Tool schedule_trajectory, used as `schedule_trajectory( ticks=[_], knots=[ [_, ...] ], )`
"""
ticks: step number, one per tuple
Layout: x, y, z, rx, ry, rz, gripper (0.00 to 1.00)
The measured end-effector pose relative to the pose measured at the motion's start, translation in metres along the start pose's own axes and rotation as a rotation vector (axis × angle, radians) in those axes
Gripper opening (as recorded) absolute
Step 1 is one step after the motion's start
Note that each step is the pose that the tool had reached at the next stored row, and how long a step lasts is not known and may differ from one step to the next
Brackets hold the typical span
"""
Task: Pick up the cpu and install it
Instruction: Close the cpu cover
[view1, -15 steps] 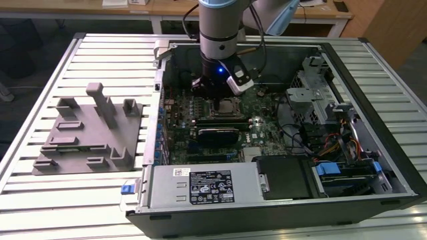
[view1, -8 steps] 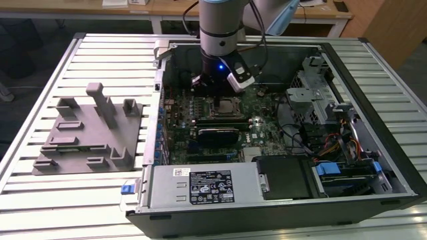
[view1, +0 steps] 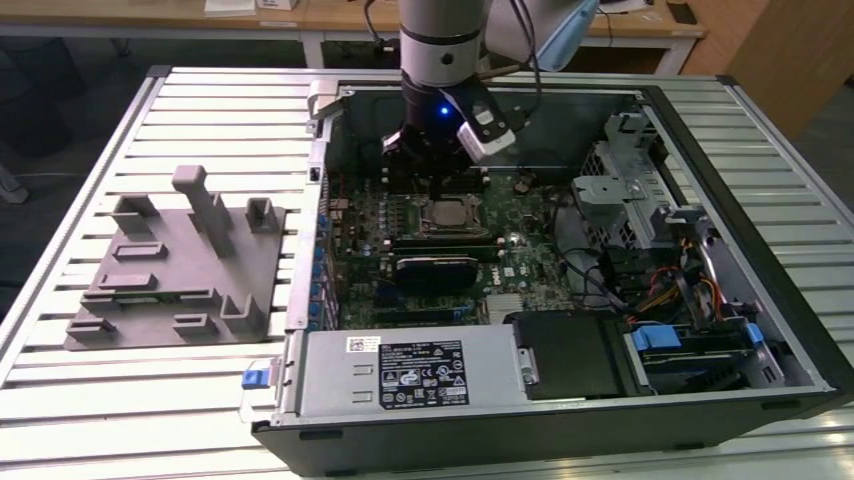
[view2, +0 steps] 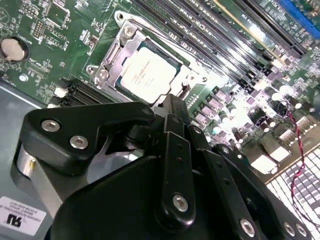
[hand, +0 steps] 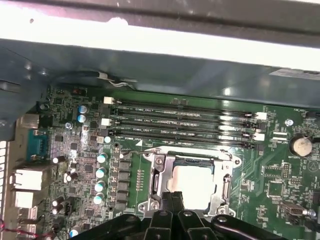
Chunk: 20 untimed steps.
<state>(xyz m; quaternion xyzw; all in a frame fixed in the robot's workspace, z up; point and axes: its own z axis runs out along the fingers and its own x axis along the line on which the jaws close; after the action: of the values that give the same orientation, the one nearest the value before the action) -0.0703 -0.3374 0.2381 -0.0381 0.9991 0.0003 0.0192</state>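
Looking down past the gripper (hand: 173, 199) in the first wrist view: fingers (hand: 166, 202) pressed together, tip to tip, clamped on nothing, poised over one edge of the socket frame (hand: 158, 176) and covering part of that edge. Inside the frame, lying flat and square to it, the cpu (hand: 194, 181), pale top up (washed out to blank white here, so no telling any marking). Cannot tell about contact between fingertips and chip: meeting point hidden behind the black linkage in both wrist views. Seen again in the second wrist view, the cpu within the frame, one corner cut off by the gripper's knuckles. Alongside the frame, on the side away from the gripper, four long memory slots (hand: 185, 117) running parallel to it; off to one side of the frame, well apart, a round coin cell (hand: 301, 146). In the exterior view, arm (view1: 438, 40) standing upright above the frame, inside an open computer case (view1: 534, 440) on a slatted table (view1: 94, 400); cpu a small pale square just under the gripper there, frame details too small to make out. Toward the exterior view's left of the frame, outside the case, a grey plastic fixture (view1: 174, 265); just nearer the camera than the frame, a black rectangular block (view1: 434, 272) with a glossy top.
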Motion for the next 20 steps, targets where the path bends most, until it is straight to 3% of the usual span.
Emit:
schedule_trajectory(
  ticks=[9,20],
  knots=[
    [-0.0034,-0.0003,0.0000,0.0001,0.0008,0.000,0.11],
    [-0.0258,-0.0020,0.0009,-0.0007,0.0141,0.001,0.11]
  ],
)
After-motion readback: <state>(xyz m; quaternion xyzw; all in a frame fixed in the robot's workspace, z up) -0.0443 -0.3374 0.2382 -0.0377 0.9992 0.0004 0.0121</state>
